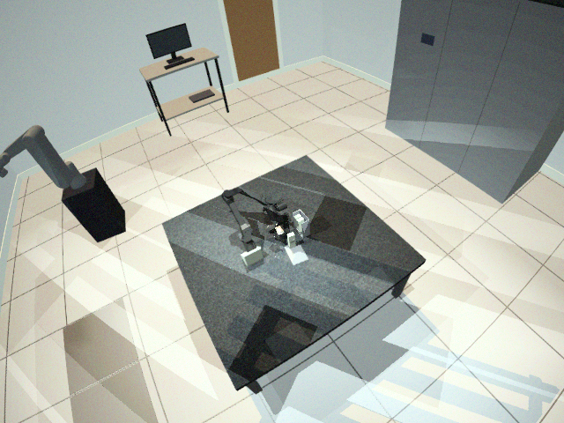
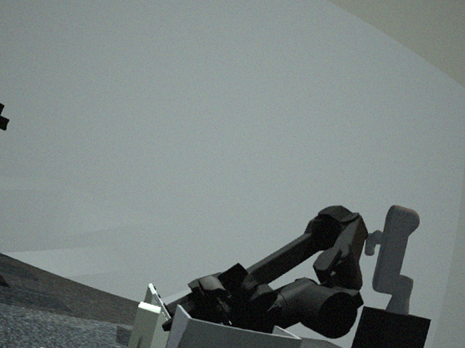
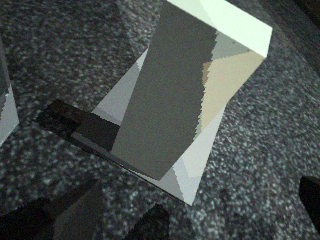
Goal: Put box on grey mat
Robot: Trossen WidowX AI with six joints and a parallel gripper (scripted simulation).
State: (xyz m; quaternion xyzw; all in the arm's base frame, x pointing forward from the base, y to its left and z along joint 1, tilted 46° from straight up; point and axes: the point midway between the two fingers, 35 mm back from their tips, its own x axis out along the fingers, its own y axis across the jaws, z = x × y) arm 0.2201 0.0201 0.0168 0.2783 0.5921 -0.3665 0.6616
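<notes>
Box [image 1: 291, 239] [image 2: 143, 331] [image 3: 165, 90] — one, upright — on one mat [image 1: 297, 255] [image 3: 204, 155]; one open claw [image 3: 199, 186].

Matte black arm [image 1: 234, 214] [image 2: 281, 257], chunky angular joints
</notes>
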